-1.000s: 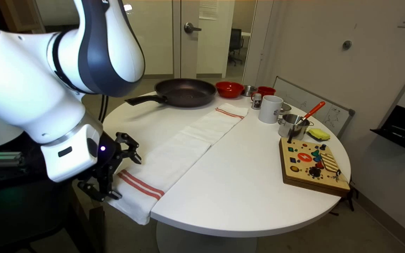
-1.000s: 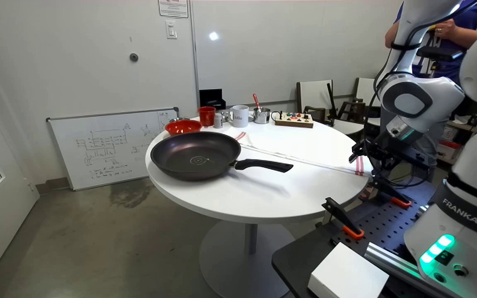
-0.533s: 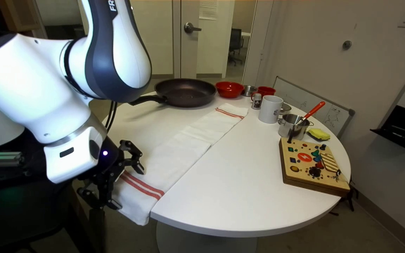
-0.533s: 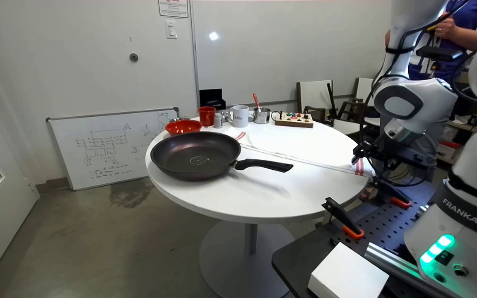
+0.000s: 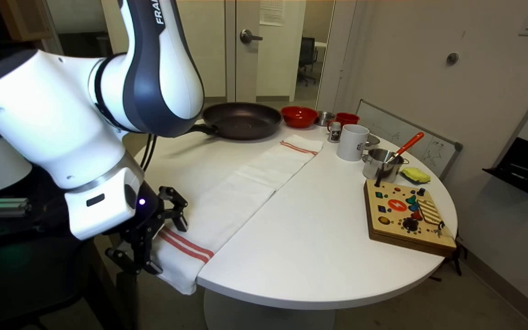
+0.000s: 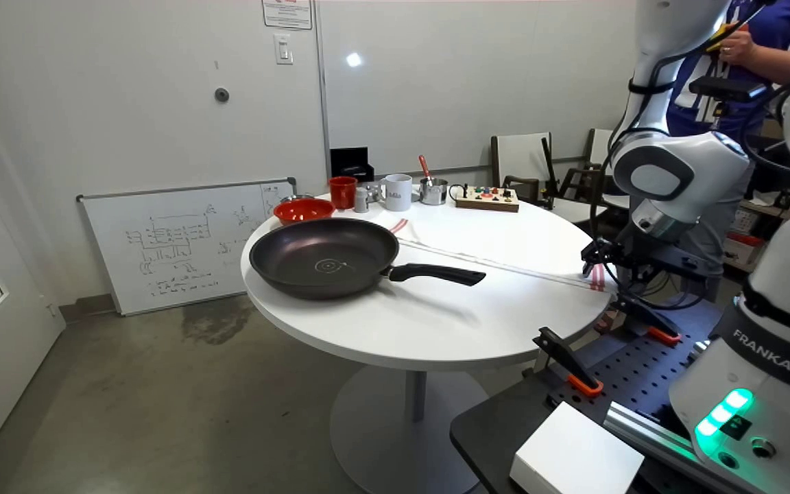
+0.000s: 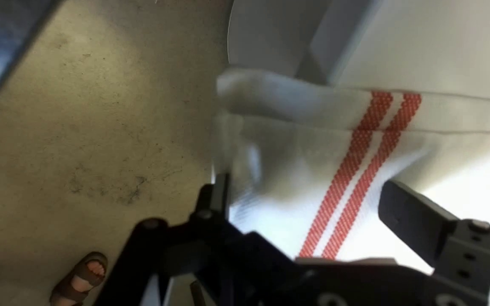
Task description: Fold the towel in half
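Note:
The white towel (image 5: 227, 201) lies stretched across the round table, its near end hanging past the table edge. Two red stripes cross that end. My gripper (image 5: 169, 247) stands open astride the striped end, pointing down at it. In the wrist view the stripes run between the spread fingers of the gripper (image 7: 306, 189): the left one is at the towel's hanging end, the right one is over the cloth just inward of the stripes. Whether either finger touches the towel (image 7: 287, 212) I cannot tell. In an exterior view cables partly cover the gripper (image 6: 590, 264).
A frying pan (image 5: 245, 121) sits at the back of the white table (image 5: 300, 256), its handle toward the arm. Along the far rim stand a red bowl (image 5: 299, 117), a white mug (image 5: 353, 143), a steel pot (image 5: 381, 165) and a wooden knob box (image 5: 408, 217).
My arm has shifted toward the table and slightly lower, bringing the fingers down around the towel's striped end. The jaws look slightly narrower. The towel's end has barely moved.

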`<move>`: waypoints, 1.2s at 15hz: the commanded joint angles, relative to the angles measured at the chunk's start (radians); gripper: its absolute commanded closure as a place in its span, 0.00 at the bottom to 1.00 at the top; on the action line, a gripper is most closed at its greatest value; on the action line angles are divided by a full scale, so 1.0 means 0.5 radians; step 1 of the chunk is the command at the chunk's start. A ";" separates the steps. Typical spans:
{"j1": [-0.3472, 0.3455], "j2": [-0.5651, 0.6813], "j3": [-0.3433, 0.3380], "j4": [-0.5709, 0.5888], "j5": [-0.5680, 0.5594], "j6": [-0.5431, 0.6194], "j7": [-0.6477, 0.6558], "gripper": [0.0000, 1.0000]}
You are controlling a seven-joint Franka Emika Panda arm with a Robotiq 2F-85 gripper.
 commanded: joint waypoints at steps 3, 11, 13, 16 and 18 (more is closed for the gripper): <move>0.076 0.068 -0.048 0.051 0.100 0.042 -0.024 0.57; 0.149 0.127 -0.126 0.091 0.204 0.152 -0.022 1.00; 0.160 0.120 -0.141 0.092 0.174 0.175 0.018 0.99; 0.169 0.118 -0.151 0.118 0.159 0.196 0.051 0.96; 0.175 0.123 -0.161 0.142 0.153 0.232 0.074 0.97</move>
